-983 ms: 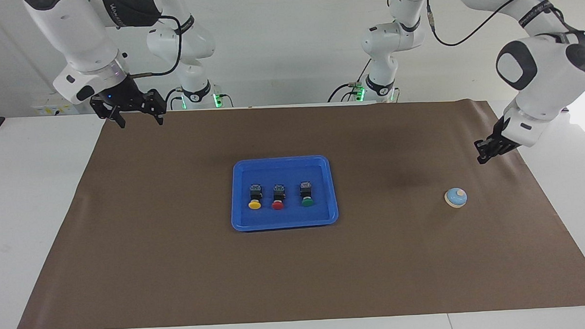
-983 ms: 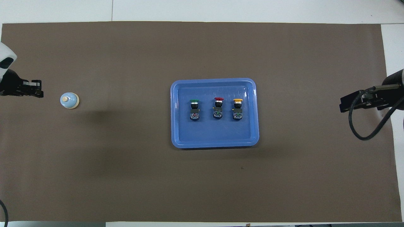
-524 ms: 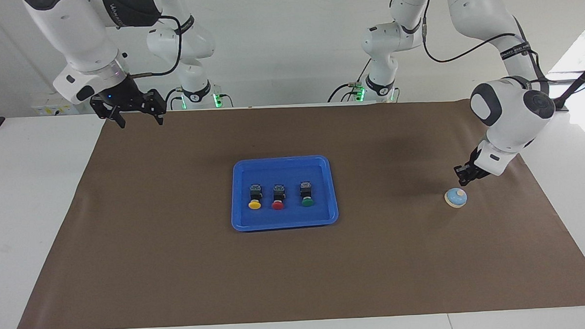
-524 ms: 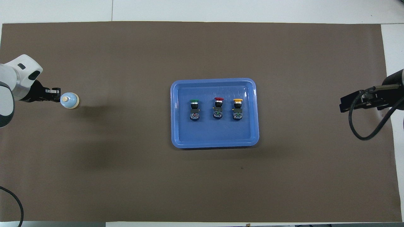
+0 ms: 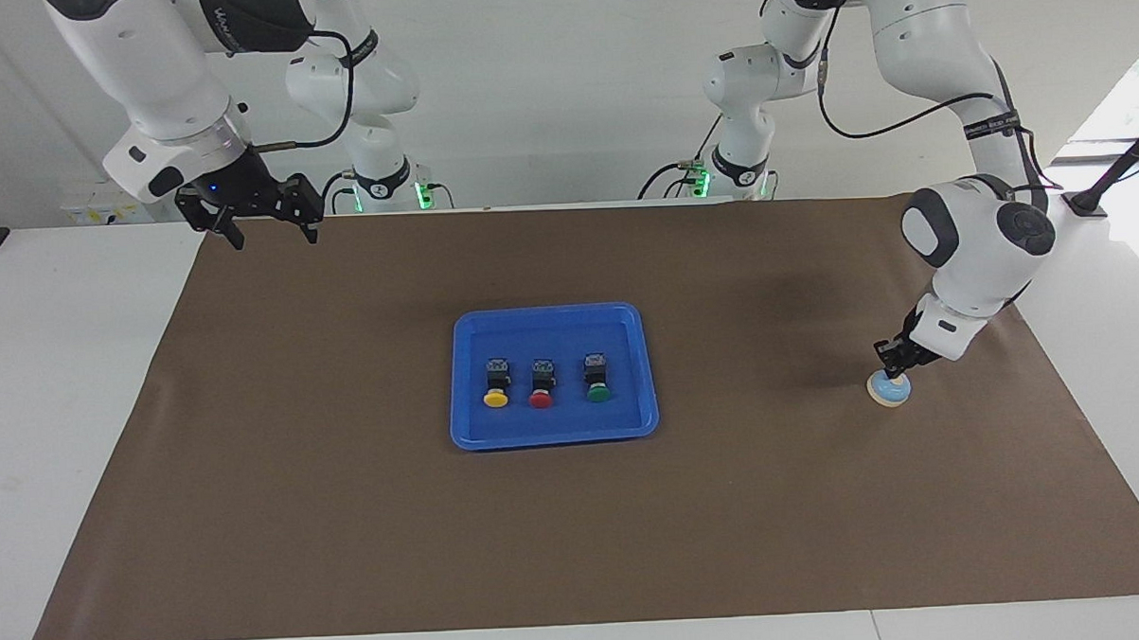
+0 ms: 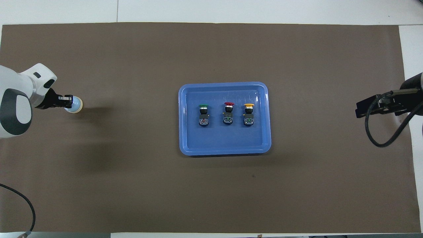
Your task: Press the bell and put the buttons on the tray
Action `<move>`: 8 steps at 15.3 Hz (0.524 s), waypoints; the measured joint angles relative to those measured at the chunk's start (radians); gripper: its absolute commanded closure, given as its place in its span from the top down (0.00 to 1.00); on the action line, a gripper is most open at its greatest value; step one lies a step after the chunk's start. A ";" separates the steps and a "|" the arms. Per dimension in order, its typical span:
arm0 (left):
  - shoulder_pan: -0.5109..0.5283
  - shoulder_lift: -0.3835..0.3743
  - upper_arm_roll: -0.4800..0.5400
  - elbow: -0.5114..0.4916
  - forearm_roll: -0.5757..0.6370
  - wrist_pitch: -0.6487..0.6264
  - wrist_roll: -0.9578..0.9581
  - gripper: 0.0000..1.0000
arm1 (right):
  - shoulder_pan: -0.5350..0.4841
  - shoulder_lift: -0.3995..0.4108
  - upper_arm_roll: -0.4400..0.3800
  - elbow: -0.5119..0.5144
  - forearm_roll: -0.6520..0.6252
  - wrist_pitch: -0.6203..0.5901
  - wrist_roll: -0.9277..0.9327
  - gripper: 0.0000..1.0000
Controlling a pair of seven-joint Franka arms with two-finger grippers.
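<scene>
Overhead view shows a wide sheet of matte brown paper (image 6: 132, 185) spread over the white table (image 5: 50, 376), smooth but for faint creases. At its middle lies the flat rectangular bright blue plastic tray (image 6: 224, 147) with rounded corners and a low rim. In it three small push-button switches lie in a row, black bodies toward the robots, apart from one another: the green-capped one (image 6: 204, 114) toward the left arm's end, the red-capped one (image 6: 228, 112) in the middle, the yellow-capped one (image 6: 249, 113) toward the right arm's end. Well apart from the tray, toward the left arm's end, sits the small round dome bell (image 5: 889, 390), glossy light blue on a white rim. The left gripper (image 5: 893, 359) is down on its top; I cannot tell how its fingers are set. The right gripper (image 5: 265, 232) waits over the right arm's end of the paper, fingers spread and empty.
</scene>
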 measured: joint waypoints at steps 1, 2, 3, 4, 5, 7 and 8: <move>0.000 0.000 0.000 0.003 0.000 -0.007 0.002 0.00 | 0.000 0.000 0.000 0.000 0.000 0.000 0.000 1.00; -0.001 0.002 0.000 0.011 0.000 -0.024 0.004 0.07 | 0.000 0.000 0.000 0.000 0.000 0.000 0.000 1.00; -0.003 0.004 -0.001 0.031 0.000 -0.065 0.005 0.28 | 0.000 0.000 0.000 0.000 0.000 0.000 0.000 1.00; -0.006 0.002 -0.002 0.069 0.000 -0.129 0.006 0.52 | 0.000 0.000 0.000 0.000 0.000 0.000 0.000 1.00; -0.010 -0.006 -0.005 0.118 0.000 -0.204 0.006 0.99 | 0.000 0.000 0.000 0.000 0.000 0.000 0.000 1.00; -0.033 -0.050 -0.008 0.196 0.000 -0.334 0.004 1.00 | 0.000 0.000 0.000 0.000 0.000 0.000 0.000 1.00; -0.046 -0.081 -0.009 0.214 0.000 -0.381 -0.002 1.00 | 0.000 0.000 0.000 0.000 0.000 0.000 0.000 1.00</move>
